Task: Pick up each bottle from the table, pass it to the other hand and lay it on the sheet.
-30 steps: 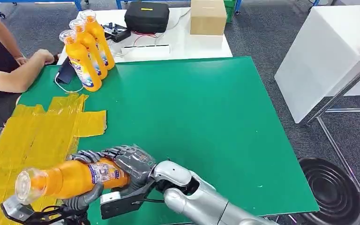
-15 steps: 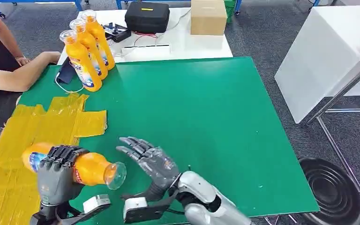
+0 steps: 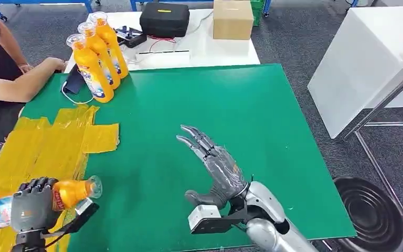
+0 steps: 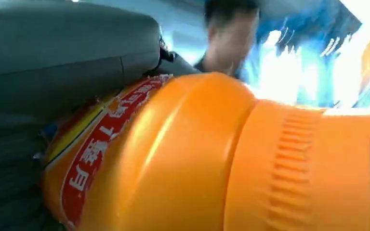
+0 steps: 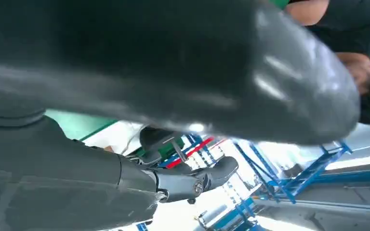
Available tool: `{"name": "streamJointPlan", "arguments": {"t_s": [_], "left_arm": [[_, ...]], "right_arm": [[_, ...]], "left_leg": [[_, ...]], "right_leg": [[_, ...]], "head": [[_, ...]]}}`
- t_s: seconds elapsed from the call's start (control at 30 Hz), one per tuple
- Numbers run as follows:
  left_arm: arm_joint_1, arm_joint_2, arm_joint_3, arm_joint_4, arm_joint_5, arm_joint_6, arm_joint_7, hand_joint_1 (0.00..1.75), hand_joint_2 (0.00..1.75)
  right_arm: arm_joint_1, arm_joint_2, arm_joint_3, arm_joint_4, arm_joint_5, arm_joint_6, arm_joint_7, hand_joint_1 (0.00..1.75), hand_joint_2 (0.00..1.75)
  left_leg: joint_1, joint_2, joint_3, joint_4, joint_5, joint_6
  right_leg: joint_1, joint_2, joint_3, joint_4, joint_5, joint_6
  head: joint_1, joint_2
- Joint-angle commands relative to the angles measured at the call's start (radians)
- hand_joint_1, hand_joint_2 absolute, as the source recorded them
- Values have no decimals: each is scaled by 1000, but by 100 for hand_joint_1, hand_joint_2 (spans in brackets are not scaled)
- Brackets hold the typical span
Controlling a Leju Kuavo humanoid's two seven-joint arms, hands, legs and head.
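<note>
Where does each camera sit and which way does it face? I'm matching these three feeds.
Head view: high on the robot, looking forward and down at the green table; left hand holds an orange bottle over the yellow sheet; right hand open.
Left wrist view: behind the left hand, close on the bottle.
Right wrist view: behind the right hand, facing blue racks.
Shared: head and left wrist views both show the held bottle.

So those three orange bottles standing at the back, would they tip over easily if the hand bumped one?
Probably. The three orange bottles stand tall and narrow, so a knock near the cap could topple one. They stand close together, so one may take the others. Once down, the rounded body might roll.
</note>
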Motion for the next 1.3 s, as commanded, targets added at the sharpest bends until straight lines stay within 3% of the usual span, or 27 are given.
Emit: {"name": "streamJointPlan", "arguments": {"t_s": [0.03,0.37,0.67,0.7,0.9,1.0,1.3], "left_arm": [[-101,132,-170,346,-4,-15,-8,175,175],[-101,132,-170,346,-4,-15,-8,175,175],[-132,76,-26,445,2,-112,-179,175,175],[-132,70,-16,445,3,-110,-193,0,175],[-127,25,56,421,87,-115,-336,0,175],[-127,25,56,421,87,-115,-336,0,175],[-102,-21,120,305,259,-160,-490,0,175]], "right_arm": [[-18,-20,-8,1,2,10,-3,0,0],[-18,-20,-8,1,2,10,-3,0,0],[-41,-5,1,27,2,26,-11,0,0],[-42,-4,1,29,3,26,-11,0,0],[-40,-1,-1,35,7,29,-16,0,0],[-40,-1,-1,35,7,29,-16,0,0],[-42,8,4,42,21,31,-18,0,0]], "left_leg": [[1,-1,3,-1,0,-1],[-1,0,4,-1,0,-2],[-1,-1,5,-2,2,-3],[-1,-1,5,-2,3,-4],[0,-1,7,-2,3,-5],[0,-2,8,-2,4,-5],[0,-3,8,-1,3,-5]], "right_leg": [[0,0,3,-1,0,0],[-2,1,5,0,2,-4],[-3,2,7,0,3,-4],[-3,2,6,0,3,-4],[-2,1,9,-1,4,-4],[-3,1,10,0,4,-5],[-2,0,9,0,4,-6]], "head": [[1,0],[1,0],[0,0],[0,0],[0,0],[0,0],[0,0]]}}
